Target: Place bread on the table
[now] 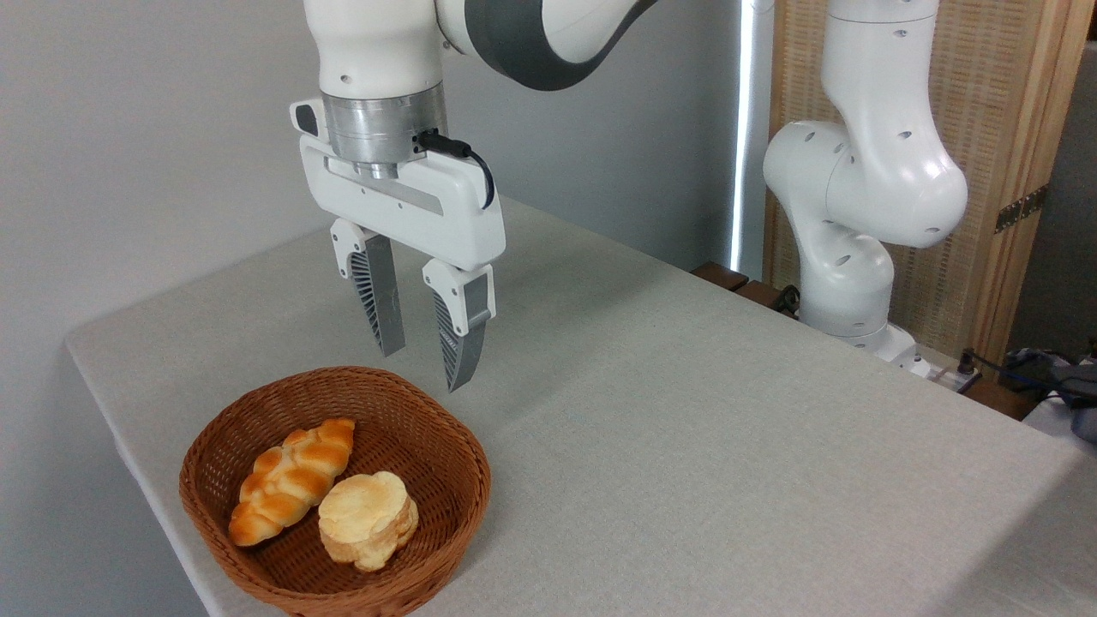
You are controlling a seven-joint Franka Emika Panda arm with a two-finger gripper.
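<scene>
Bun (368,517) sits low on the grey-beige table (686,428), at about 7 o'clock.

The small round bun, pale yellow-gold with a flat top and lumpy, layered sides, lies flat side up and tilted slightly, near the table's front left corner, not on the cloth itself. The table, a broad rectangle with rounded corners, is covered in light woven cloth and runs from 9 o'clock across to 4 o'clock.

basket (257,548) bottom rim cut off, arm (548,34) cropped at top
</scene>
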